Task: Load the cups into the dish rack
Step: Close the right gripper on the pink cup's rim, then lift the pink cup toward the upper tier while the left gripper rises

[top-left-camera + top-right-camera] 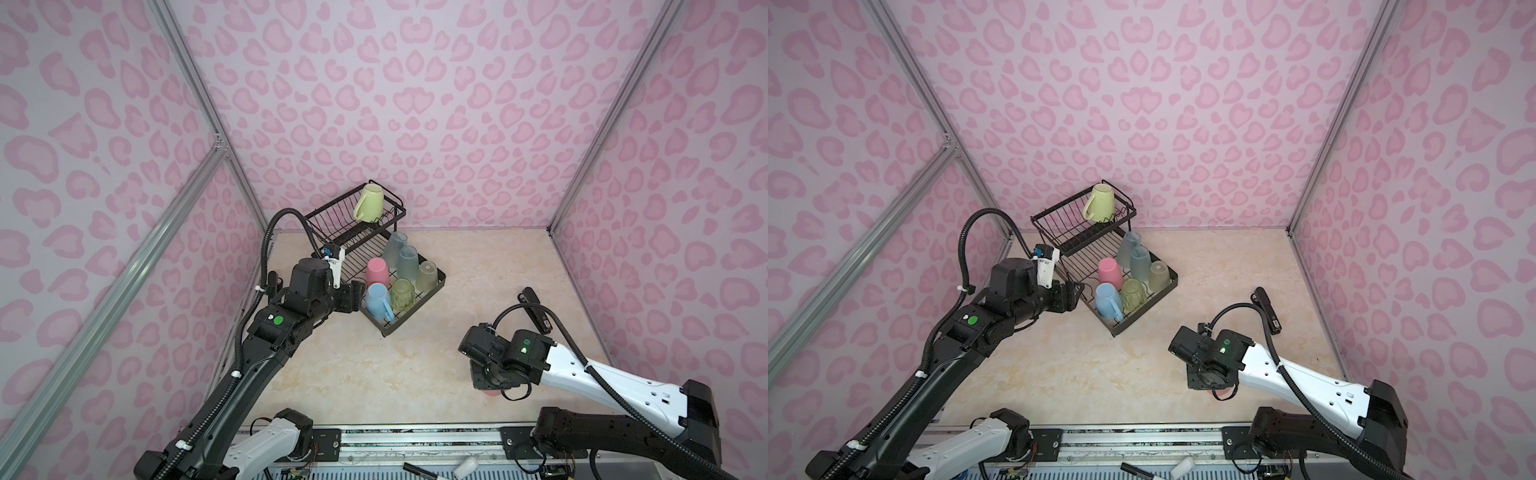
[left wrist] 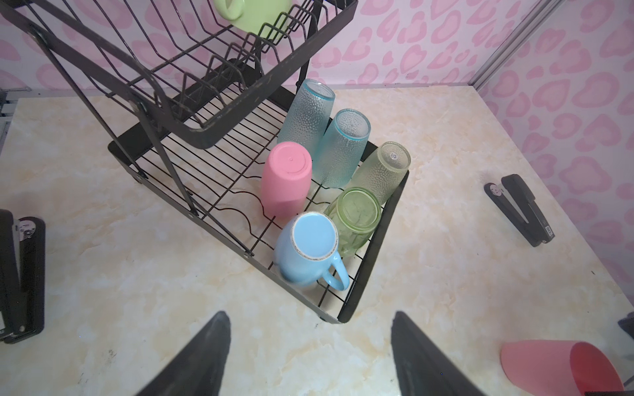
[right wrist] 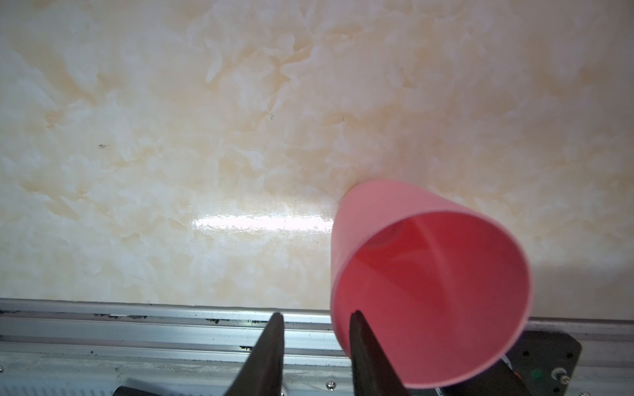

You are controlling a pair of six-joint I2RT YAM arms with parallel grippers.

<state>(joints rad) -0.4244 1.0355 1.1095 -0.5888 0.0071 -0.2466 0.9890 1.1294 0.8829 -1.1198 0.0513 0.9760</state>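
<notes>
Soft, even light keeps the whole cell bright, with faint shadows. A white glare streak crosses the glossy table (image 3: 260,223). Both top views bow at the edges. Up close, the fingers (image 2: 202,363) of the left gripper (image 2: 310,313) blur.

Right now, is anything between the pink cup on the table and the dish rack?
Nothing visible: only bare table lies between that pink cup and the dish rack. The stapler lies aside.
</notes>
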